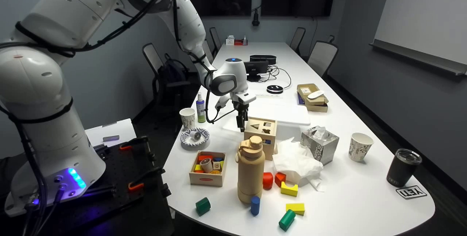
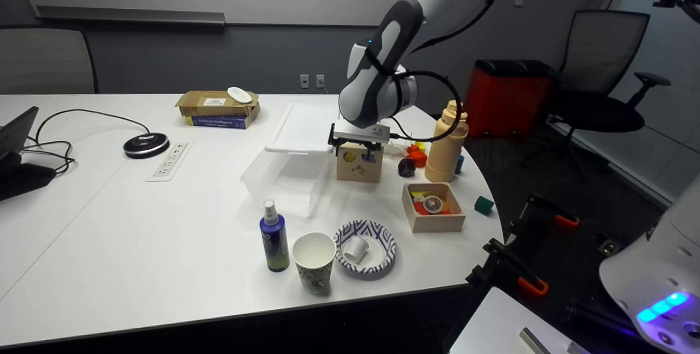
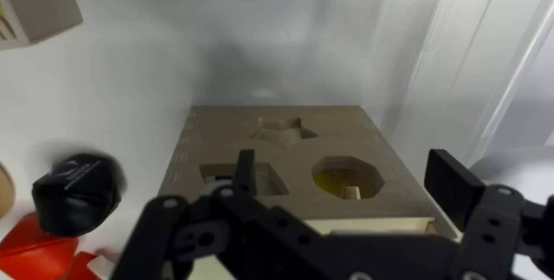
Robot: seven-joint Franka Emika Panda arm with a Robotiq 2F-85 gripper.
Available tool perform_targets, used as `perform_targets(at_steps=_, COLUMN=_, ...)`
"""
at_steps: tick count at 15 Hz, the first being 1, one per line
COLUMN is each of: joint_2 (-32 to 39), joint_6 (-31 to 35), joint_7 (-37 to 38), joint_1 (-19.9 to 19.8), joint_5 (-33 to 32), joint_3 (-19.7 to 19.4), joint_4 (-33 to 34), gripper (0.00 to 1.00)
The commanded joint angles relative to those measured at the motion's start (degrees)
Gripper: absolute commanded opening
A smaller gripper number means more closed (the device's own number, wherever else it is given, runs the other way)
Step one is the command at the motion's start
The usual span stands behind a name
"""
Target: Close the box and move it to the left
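The box [image 1: 261,126] is a pale wooden cube with shaped holes. It stands on the white table in both exterior views. Its holed side [image 2: 358,170] also shows in the wrist view [image 3: 277,152], with coloured pieces visible inside. A pale strip shows at its upper edge; I cannot tell whether the lid is fully shut. My gripper [image 1: 240,123] is open and empty beside the box's upper edge, at the holed side. In the wrist view, my gripper [image 3: 346,169] has its left finger before the square hole and its right finger just past the box's right edge.
A tan bottle [image 1: 251,174] partly hides the box. A clear plastic bin [image 2: 290,184] with a white lid stands close beside it. A wooden tray of blocks [image 1: 206,181], white tissue [image 1: 297,161], a tissue box [image 1: 321,146] and a plate [image 2: 365,266] are nearby.
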Motion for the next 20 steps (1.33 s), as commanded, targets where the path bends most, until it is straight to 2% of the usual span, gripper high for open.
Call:
perform_targets(at_steps=1, joint_2=-0.4, joint_6=-1.7, joint_7=1.9, joint_1=1.6, joint_5=-0.3, joint_3=-1.6, joint_4=0.6, gripper=1.0)
perform_targets(at_steps=8, joint_2=-0.7, joint_6=-2.1, joint_7=2.2, joint_1=2.3, joint_5=-0.6, joint_3=-3.3, joint_4=0.5, gripper=1.0)
perform_targets(at_steps=13, joint_2=-1.7, joint_6=-5.8, joint_7=0.4, joint_1=0.8, joint_5=-0.6, joint_3=-0.9, joint_4=0.1, gripper=1.0)
perform_targets(at_steps=20, joint_2=-5.2, joint_6=-6.1, joint_7=-0.4, joint_1=0.7, joint_5=-0.9, joint_3=0.8, joint_4=-1.1, gripper=1.0)
